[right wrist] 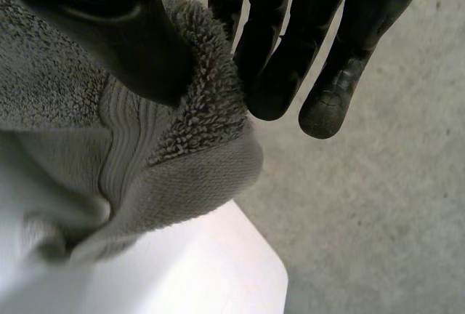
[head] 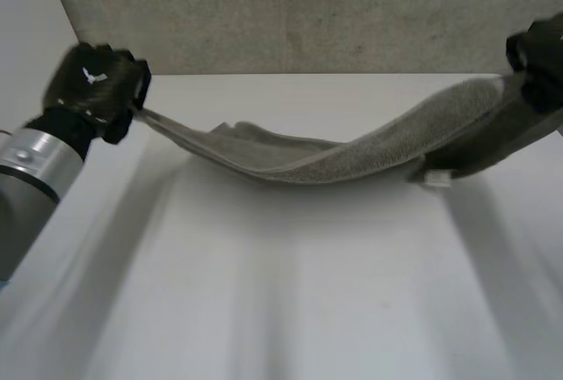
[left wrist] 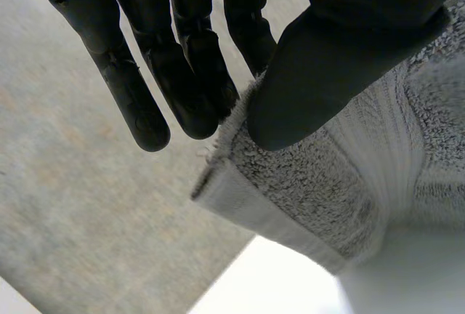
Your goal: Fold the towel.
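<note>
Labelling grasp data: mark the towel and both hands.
towel (head: 361, 155), head view, sagging middle.
left hand (left wrist: 327, 67), left wrist view, thumb pinching towel.
right hand (right wrist: 116, 38), right wrist view, thumb pinching towel.

head view's edge cuts off the right robot hand (head: 538, 65).

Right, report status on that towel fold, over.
Left hand pinching one towel end, right hand the other. Towel held up, sagging between them over the table. No obstruction seen.

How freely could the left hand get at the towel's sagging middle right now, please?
Probably not: the left hand is pinching a corner of the towel, so it would have to let go first.
</note>
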